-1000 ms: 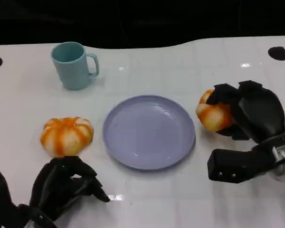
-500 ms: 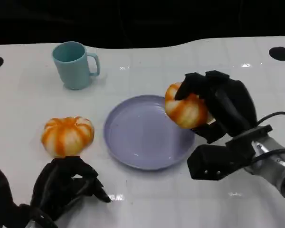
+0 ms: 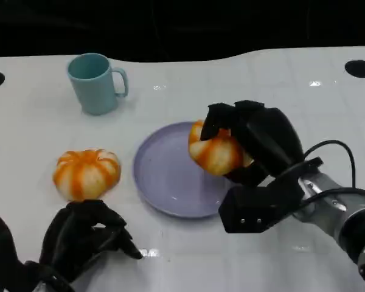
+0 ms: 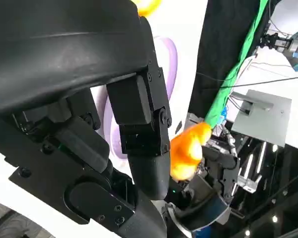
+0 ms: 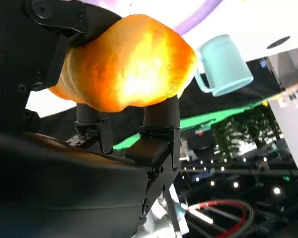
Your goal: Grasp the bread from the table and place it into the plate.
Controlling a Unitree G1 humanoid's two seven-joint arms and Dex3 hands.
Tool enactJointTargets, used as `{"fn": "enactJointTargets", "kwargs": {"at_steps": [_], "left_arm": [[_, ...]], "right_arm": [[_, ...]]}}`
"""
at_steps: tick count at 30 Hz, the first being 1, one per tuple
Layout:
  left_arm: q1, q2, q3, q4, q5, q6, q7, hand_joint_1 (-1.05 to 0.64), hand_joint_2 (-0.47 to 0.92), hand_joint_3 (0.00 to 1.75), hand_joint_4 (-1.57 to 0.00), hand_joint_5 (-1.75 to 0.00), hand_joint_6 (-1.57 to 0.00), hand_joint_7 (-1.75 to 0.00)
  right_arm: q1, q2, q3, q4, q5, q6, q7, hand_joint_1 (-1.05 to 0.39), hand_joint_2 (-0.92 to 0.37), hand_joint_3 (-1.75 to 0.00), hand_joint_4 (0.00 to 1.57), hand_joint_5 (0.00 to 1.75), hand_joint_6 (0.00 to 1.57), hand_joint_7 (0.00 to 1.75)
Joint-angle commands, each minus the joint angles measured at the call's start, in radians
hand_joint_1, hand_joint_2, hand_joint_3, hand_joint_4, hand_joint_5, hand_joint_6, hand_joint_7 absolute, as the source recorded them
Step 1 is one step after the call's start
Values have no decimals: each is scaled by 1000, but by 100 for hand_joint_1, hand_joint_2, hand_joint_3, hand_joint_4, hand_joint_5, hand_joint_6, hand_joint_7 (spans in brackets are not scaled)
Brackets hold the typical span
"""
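Observation:
My right hand (image 3: 258, 143) grips an orange-and-white striped bread roll (image 3: 214, 152) and holds it over the right part of the lavender plate (image 3: 164, 173). In the right wrist view the same bread (image 5: 126, 62) sits clasped in the black fingers (image 5: 159, 116). A second striped bread roll (image 3: 86, 173) lies on the white table left of the plate. Below that roll, near the table's front edge, my left hand (image 3: 79, 240) has its fingers curled in and nothing in them. The left wrist view shows its black fingers (image 4: 139, 129) with the held bread (image 4: 188, 151) and plate (image 4: 164, 64) beyond.
A teal mug (image 3: 96, 82) stands at the back left of the table, its handle toward the plate. Dark round holes (image 3: 358, 68) mark the table's far corners. The mug (image 5: 223, 67) also appears in the right wrist view.
My right hand has carried the bread leftward from the table right of the plate to above the plate's right side. The left hand and the other roll have stayed put.

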Motion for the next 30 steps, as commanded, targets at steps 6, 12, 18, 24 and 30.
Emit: {"fn": "enactJointTargets", "kwargs": {"at_steps": [6,12,18,24,30], "left_arm": [[18,9,-1,-8,4,-2,11,-105,63,0,-157,-60,-157,-37],[19,10,-1,-10,1,4,8,-105,62,0,-157,-60,-157,-37],[19,10,-1,-10,2,0,9,-105,62,0,-157,-60,-157,-38],[17,11,-1,-9,4,-1,11,-105,63,0,-157,-61,-157,-38],[17,12,0,-10,1,0,6,-105,63,0,-157,-61,-157,-38]], "right_arm": [[-32,39,11,60,9,21,33,-11,-39,-119,98,175,74,174],[-32,65,-11,76,44,17,101,-11,-40,-117,85,172,76,144],[-40,74,-33,71,91,37,266,-32,-72,-44,55,83,63,37],[-51,68,-16,51,84,99,360,-67,-92,-25,11,32,28,1],[-39,62,-27,16,94,130,388,-78,-92,-35,0,13,11,1]]}}
